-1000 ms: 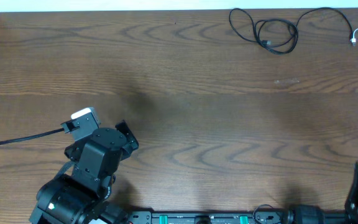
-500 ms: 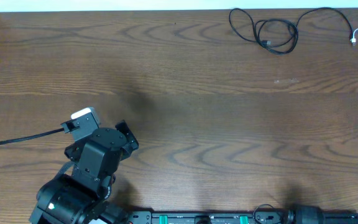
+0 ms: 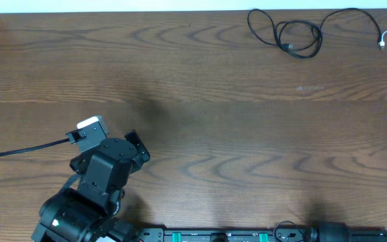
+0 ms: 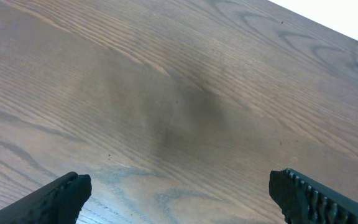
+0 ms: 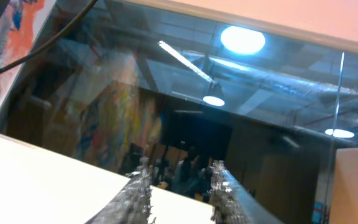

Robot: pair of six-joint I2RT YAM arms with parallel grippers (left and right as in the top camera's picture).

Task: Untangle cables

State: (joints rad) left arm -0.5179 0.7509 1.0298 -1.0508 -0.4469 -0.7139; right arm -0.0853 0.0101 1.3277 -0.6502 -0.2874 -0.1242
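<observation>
Right arm has left the overhead view; right gripper [image 5: 179, 169] narrow, empty (pointing upward); left gripper [image 4: 179, 182] wide, idle. Cables [image 3: 294, 33] lie looped at the desk's [image 3: 180, 101] far right corner, so untangling looks unfinished.

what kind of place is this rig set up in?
Probably an indoor robotics lab: a wood-grain table with loose cables, the left arm at its near edge, and ceiling lights with exposed ducting in the right wrist view.

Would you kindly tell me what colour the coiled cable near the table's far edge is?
The coiled cable is black, seen best overhead.
</observation>
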